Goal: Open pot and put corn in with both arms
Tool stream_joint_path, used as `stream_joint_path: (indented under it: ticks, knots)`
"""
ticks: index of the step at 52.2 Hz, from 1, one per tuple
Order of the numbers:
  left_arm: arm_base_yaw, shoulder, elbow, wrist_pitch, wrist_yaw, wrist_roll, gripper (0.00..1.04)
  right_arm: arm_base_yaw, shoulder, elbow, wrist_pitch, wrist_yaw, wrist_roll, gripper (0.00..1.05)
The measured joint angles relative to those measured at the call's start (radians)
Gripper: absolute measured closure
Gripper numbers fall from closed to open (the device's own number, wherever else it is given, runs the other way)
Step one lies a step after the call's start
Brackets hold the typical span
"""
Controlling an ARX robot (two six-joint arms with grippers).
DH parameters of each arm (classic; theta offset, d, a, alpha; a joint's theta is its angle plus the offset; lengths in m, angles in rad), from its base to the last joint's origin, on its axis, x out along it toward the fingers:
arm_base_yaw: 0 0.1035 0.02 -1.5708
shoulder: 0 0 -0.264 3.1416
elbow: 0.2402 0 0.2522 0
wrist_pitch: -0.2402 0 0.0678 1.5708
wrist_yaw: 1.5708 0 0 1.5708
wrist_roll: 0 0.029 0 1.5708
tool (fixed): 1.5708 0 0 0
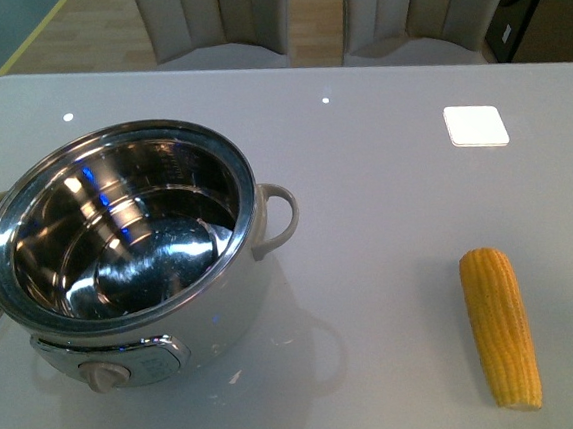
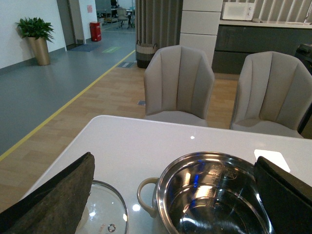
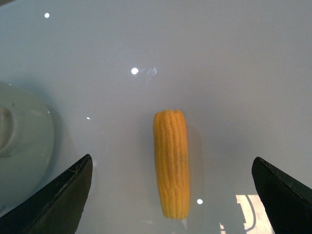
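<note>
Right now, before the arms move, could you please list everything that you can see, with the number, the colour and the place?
pot: 1, cream with shiny steel inside, on the left part of the table, open and empty
lid: 1, clear glass, flat on the table left of the pot
corn: 1, yellow-orange, lying on the table right of the pot, apart from it
table: 1, glossy pale grey
chairs: 2, beige, behind the far edge of the table
plant: 1, green in a golden planter, far off by the wall
left gripper: 1, black, open, on the near side of the pot and lid
right gripper: 1, black, open, pointing toward the corn
</note>
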Motion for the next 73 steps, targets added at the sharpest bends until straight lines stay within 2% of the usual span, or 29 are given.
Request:
stream_joint_path:
  ticks: [6, 24, 37, 66, 73]
  knots:
    - [0.0, 0.0, 0.0, 0.0, 0.0, 0.0, 0.07, 0.008, 0.211, 0.076, 0.089, 0.014, -0.017, 0.09]
    - [0.0, 0.0, 0.0, 0.0, 0.0, 0.0, 0.07, 0.051, 0.673, 0.269, 0.178, 0.079, -0.091, 0.09]
    - [0.0, 0.0, 0.0, 0.0, 0.0, 0.0, 0.07, 0.101, 0.851, 0.282, 0.214, 0.077, -0.116, 0.09]
    - [0.0, 0.0, 0.0, 0.0, 0.0, 0.0, 0.07, 0.122, 1.018, 0.364, 0.227, 0.08, -0.146, 0.09]
    - [0.0, 0.0, 0.0, 0.0, 0.0, 0.0, 0.07, 0.122, 1.019, 0.37, 0.22, 0.067, -0.163, 0.36]
